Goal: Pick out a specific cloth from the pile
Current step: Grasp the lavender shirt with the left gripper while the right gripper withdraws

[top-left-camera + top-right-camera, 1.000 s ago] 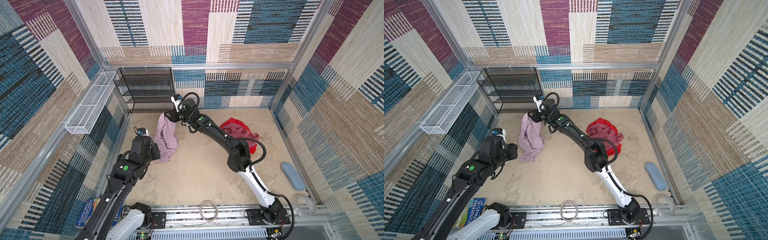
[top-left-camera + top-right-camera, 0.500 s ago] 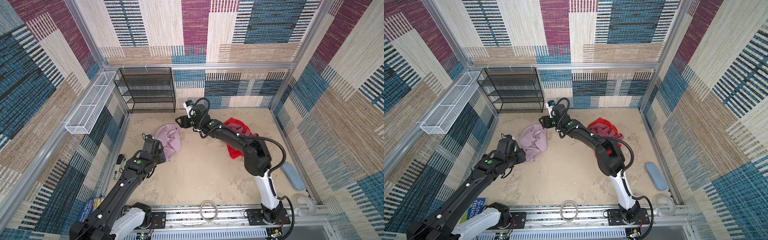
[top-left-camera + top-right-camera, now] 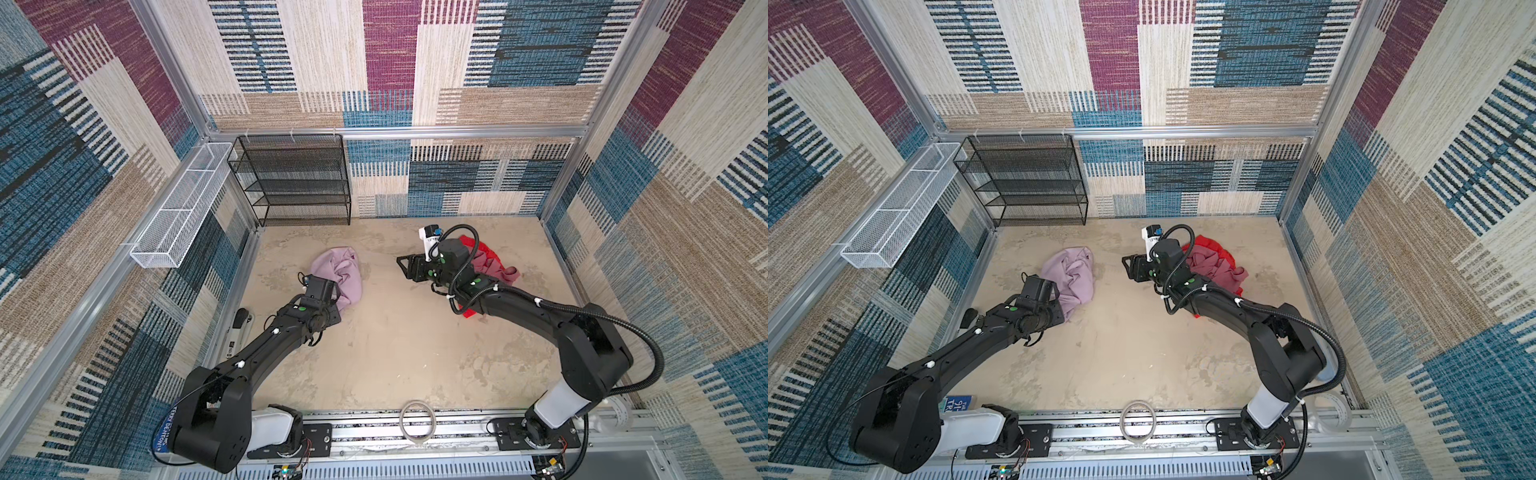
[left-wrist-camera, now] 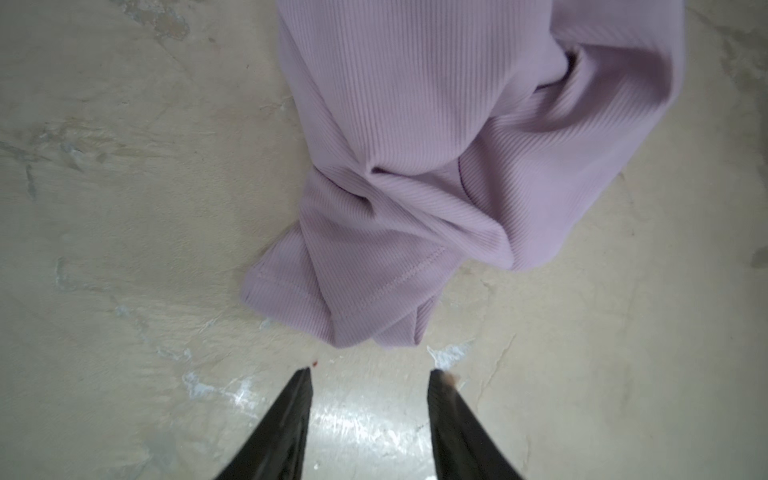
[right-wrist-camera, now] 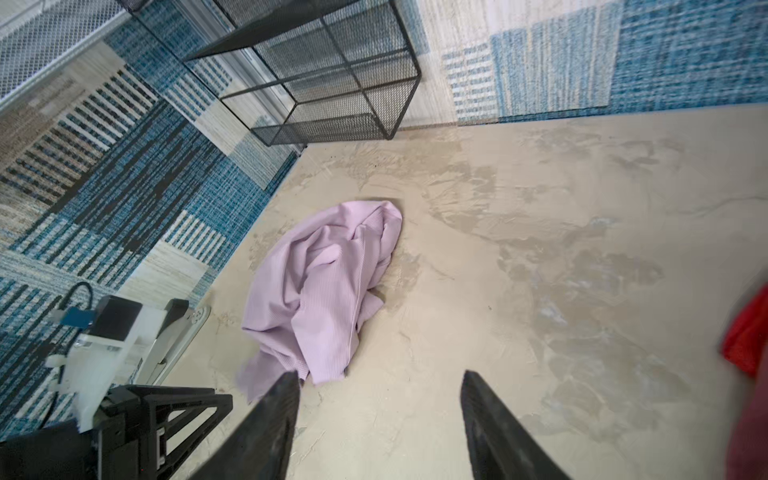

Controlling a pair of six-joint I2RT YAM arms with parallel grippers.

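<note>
Patchwork carpet walls (image 3: 390, 62) in blue, plum and beige are closing in the cell on three sides. The beige, blotchy surface (image 3: 395, 340) is filling the floor between them.

The left arm (image 3: 266, 345) is standing on its base at 7 o'clock and lying stretched low toward 1 o'clock, with its wrist sitting over the near edge of the cloth (image 3: 336, 274). In the left wrist view its jaws are pointing down at bare surface, set moderately apart with nothing between them, their tips just short of the cloth's stitched hem (image 4: 374, 291).

The right arm (image 3: 523, 307) is rising from its base at 5 o'clock to a high elbow at 4 o'clock. Its forearm is running toward 10 o'clock and crossing over the pile (image 3: 494, 266). Its jaws are pointing to 9 o'clock, toward the cloth, standing wide and holding nothing above bare surface.

A black mesh rack (image 3: 291, 183) is standing against the far wall at 11 o'clock. A white wire basket (image 3: 178, 212) is hanging on the side wall at 10 o'clock.

The cloth, pale lilac and ribbed, is lying crumpled alone at 10 o'clock. The pile, red and dusty rose, is lying at 2 o'clock, well apart from it.

A tape roll (image 3: 417, 422) is resting on the front rail at 6 o'clock.
</note>
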